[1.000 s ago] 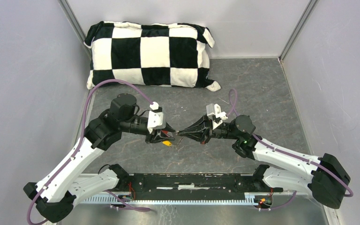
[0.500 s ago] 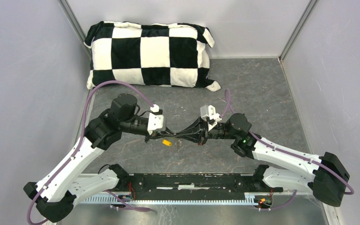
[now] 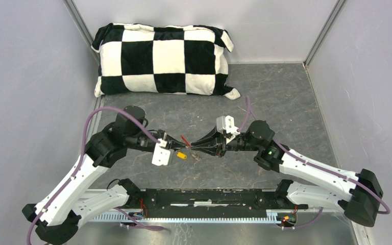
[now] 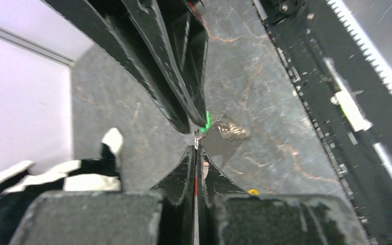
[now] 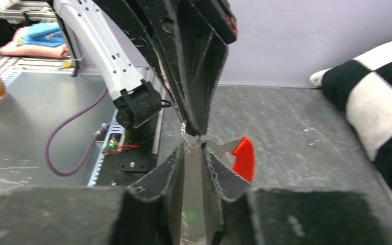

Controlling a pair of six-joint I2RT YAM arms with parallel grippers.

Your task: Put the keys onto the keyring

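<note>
My left gripper (image 3: 182,146) (image 4: 195,149) is shut on the keyring's thin metal loop (image 4: 196,138), held above the table. The red tag (image 3: 185,140) (image 5: 244,158) hangs from the loop beside the fingertips. My right gripper (image 3: 198,146) (image 5: 194,148) is slightly open around a flat metal blade with a green glint, the green key (image 4: 205,120). Both grippers meet tip to tip, and the blade touches the loop (image 5: 188,139). The yellow key (image 3: 182,155) (image 4: 253,192) lies on the table just below the left fingers.
A small grey metal clump (image 3: 196,156) (image 4: 230,130) lies on the table under the tips. A black-and-white checked pillow (image 3: 163,58) lies at the back. Grey walls stand on both sides. The black base rail (image 3: 199,196) runs along the near edge.
</note>
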